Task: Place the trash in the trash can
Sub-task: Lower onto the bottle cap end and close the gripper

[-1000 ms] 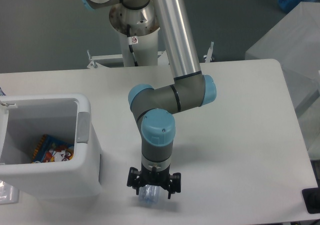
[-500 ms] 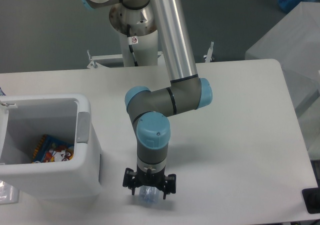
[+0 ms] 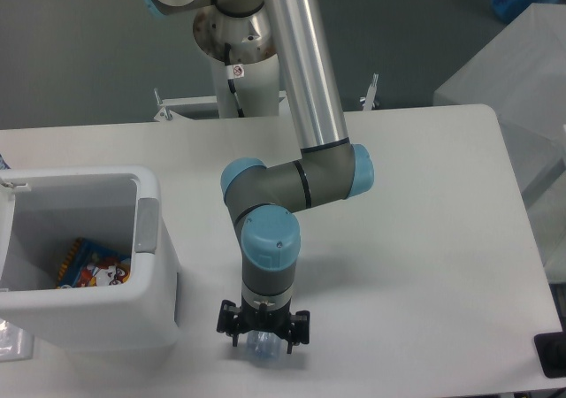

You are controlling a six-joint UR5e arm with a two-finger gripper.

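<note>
The crushed clear plastic bottle [image 3: 262, 348] lies on the white table near its front edge, mostly hidden under the wrist. My gripper [image 3: 263, 340] points straight down over it, its black fingers on either side of the bottle; I cannot tell whether they grip it. The white trash can [image 3: 152, 302] stands at the left, and the blue snack packet [image 3: 93, 265] with its yellow-orange edge lies inside on the bottom. No silvery wrapper shows.
The arm's base column [image 3: 243, 71] rises at the back centre of the table [image 3: 424, 239]. A black object [image 3: 553, 355] sits at the front right corner. A translucent cover [image 3: 522, 71] stands beyond the table's right edge.
The wrist and gripper have shifted slightly left and toward the front edge over the bottle. The bin and the packet have not moved.
</note>
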